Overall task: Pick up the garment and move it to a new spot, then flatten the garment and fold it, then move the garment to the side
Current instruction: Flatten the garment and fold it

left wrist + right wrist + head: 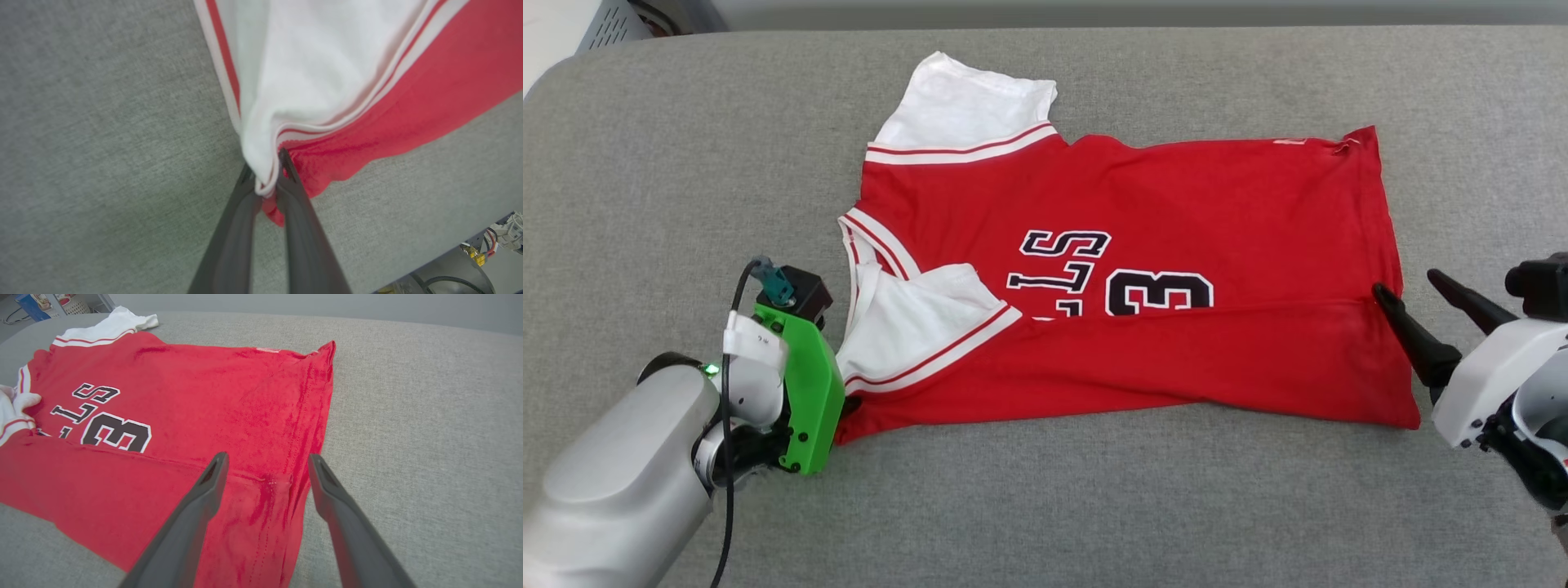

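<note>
Item: garment (1176, 212), red jersey, flat on grey surface (1094, 506). Long axis runs left to right in the head view; collar to the robot's left, hem to its right. Near edge folded up over the chest lettering.
Left gripper (267, 171): low at the near-left corner, forearm entering from lower left; fingers pinching white sleeve and red cloth.
Right gripper (1403, 280): enters from the right, pointing left over the hem; fingers spread.
</note>
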